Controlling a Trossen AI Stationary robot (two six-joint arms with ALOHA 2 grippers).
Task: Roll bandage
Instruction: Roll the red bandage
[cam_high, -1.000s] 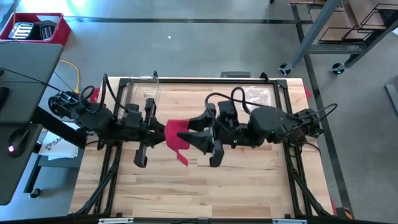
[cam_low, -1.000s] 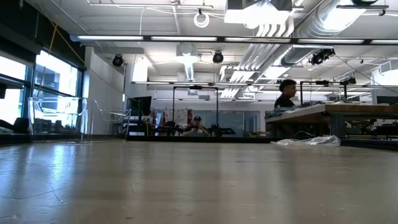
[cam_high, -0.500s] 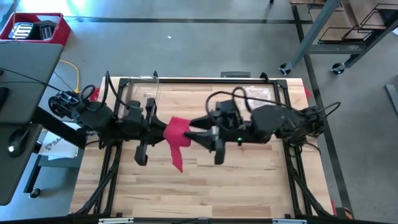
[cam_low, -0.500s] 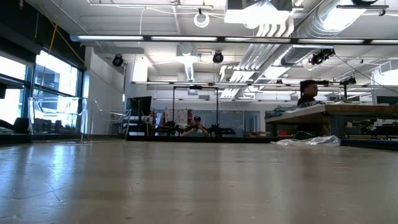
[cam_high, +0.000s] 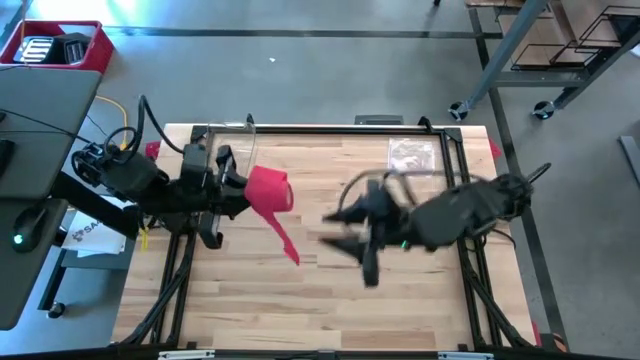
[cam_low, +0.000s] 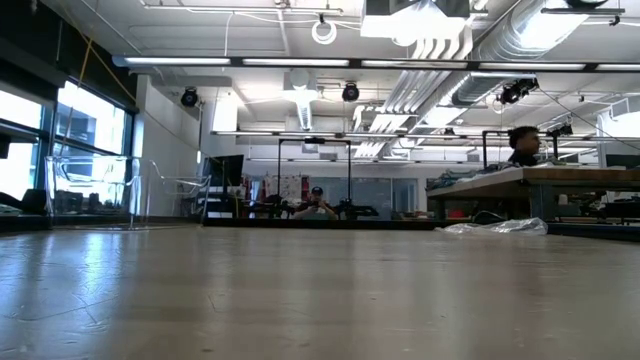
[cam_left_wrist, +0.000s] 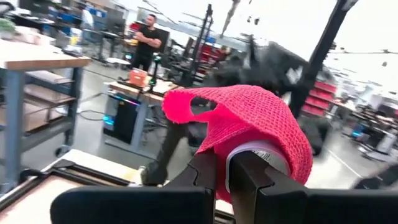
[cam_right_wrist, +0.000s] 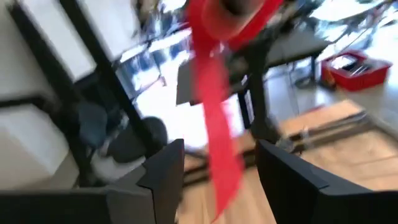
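Note:
The bandage (cam_high: 268, 188) is a bright red roll at the tips of my left gripper (cam_high: 243, 190), which is shut on it above the table's far left part. In the left wrist view the roll (cam_left_wrist: 249, 121) shows a pale core (cam_left_wrist: 264, 154). A loose red tail (cam_high: 287, 243) hangs from the roll. My right gripper (cam_high: 342, 236) is open and stands off to the right of the tail, touching nothing. In its wrist view the tail (cam_right_wrist: 214, 134) hangs beyond the gap between its fingers. The low view shows neither arm nor bandage. My left gripper holds the roll by its near end (cam_left_wrist: 219, 149), at the tips of its shut fingers (cam_left_wrist: 202, 177). The fingers come in level from the table's left side. Their own tips hide just how they pinch it. The roll is lifted clear, with the tail hanging slack below it.
A crinkled clear plastic bag (cam_high: 413, 153) lies at the table's far right and also shows in the low view (cam_low: 495, 227). A clear stand (cam_high: 245, 140) rises at the far edge. Dark frame rails (cam_high: 470, 280) run along the table's sides. A red bin (cam_high: 55, 45) sits off the table.
My right gripper has drawn back from the bandage toward the table's right and near edges and tipped downward. My left gripper has carried the roll toward the far left and rolled about its own line. The bandage now hangs from the left gripper alone, its tail swinging free.

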